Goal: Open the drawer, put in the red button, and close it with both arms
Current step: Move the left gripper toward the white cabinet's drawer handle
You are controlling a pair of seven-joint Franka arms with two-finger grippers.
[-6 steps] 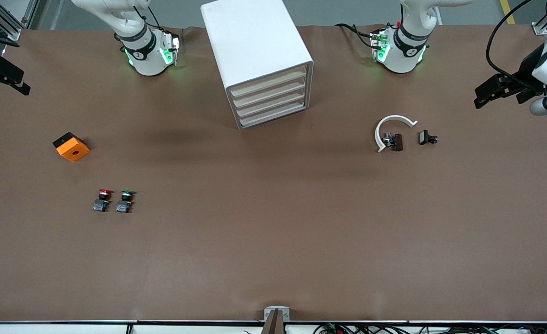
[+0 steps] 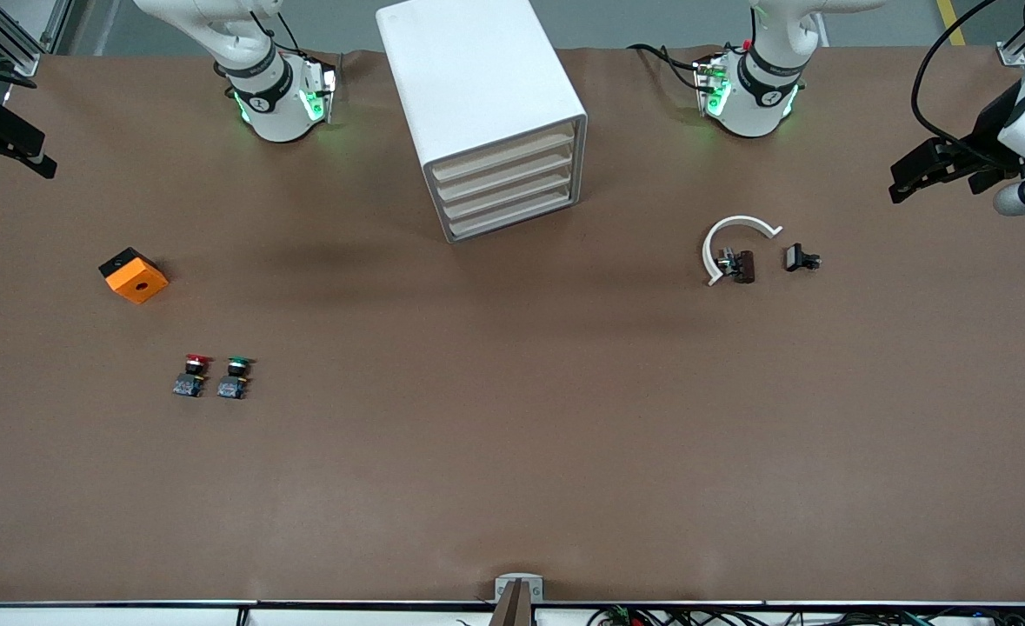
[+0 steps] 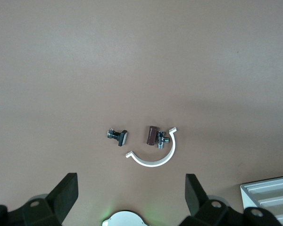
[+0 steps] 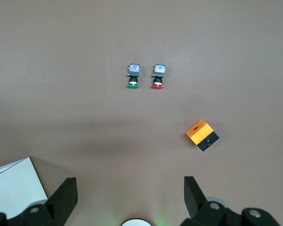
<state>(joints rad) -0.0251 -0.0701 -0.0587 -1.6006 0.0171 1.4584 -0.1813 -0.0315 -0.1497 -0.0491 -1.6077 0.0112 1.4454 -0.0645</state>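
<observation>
Basically pre-start: all four drawers of the cabinet (image 2: 486, 113) shut, nothing grasped.
Left gripper (image 3: 132, 197) hangs spread over the table's left-arm end, right gripper (image 4: 130, 197) spread over its right-arm end (both waiting). Red button (image 2: 190, 374) sits just beside the green button (image 2: 234, 376), nearer the camera than the orange block (image 2: 134, 275). Next, likely: pull a drawer (image 2: 505, 178) open. Brown table (image 2: 512, 452), grey floor past it.

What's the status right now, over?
Left gripper and right gripper open, empty, high above the table. Drawer shut. Red button untouched beside green button. Nothing blocking.
</observation>
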